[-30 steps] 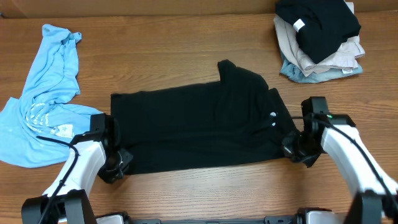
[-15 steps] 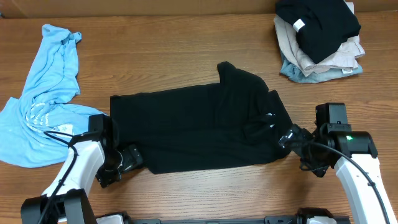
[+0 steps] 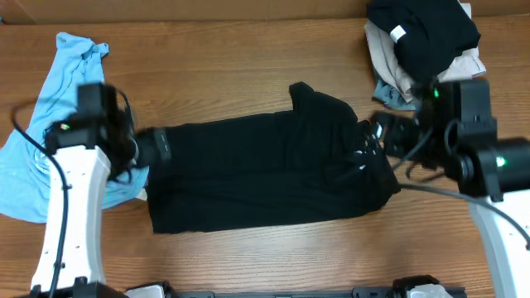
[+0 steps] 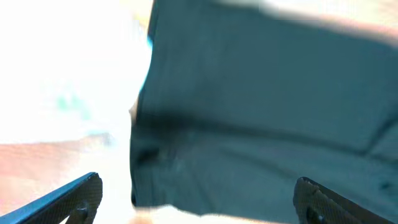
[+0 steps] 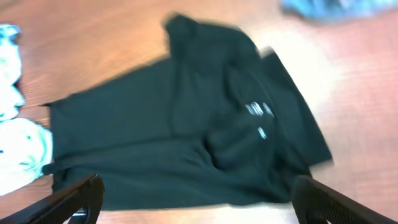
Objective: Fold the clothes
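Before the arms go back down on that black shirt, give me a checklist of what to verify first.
1. Claws empty: ok. The left claw and right claw hover wide open by the shirt's ends, gripping nothing.
2. The black short-sleeved collared shirt lies flat on the wooden table: not ok. It bunches near the white logos.
3. The sleeve is tucked in: not ok. It pokes out past the far edge.
4. Shirt apart from the crumpled light blue garment: cannot tell. The left arm covers that edge.
5. The pile of folded garments lies apart from the shirt: ok.
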`<action>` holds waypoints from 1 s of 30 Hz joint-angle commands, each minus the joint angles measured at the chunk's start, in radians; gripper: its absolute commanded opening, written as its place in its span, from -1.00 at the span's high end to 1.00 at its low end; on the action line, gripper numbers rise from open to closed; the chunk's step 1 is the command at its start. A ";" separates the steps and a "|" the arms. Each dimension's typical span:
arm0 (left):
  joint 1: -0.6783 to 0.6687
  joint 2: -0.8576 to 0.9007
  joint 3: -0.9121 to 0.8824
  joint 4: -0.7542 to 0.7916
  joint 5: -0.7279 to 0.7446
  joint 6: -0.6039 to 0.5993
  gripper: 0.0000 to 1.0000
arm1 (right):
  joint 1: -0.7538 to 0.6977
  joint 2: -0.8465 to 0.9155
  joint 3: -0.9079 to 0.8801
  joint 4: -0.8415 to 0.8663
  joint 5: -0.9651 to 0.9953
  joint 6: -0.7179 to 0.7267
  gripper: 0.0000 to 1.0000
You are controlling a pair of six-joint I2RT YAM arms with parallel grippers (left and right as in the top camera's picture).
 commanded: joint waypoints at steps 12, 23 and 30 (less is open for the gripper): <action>-0.013 0.235 0.079 0.369 0.011 0.240 -1.00 | 0.056 0.436 0.164 0.375 0.011 -0.106 -1.00; -0.014 0.476 0.079 0.453 0.011 0.238 -0.85 | 0.056 0.563 0.164 0.468 0.023 -0.160 -0.95; -0.014 0.560 0.079 0.477 0.002 0.139 -0.33 | 0.058 0.610 0.164 0.490 0.023 -0.159 -0.79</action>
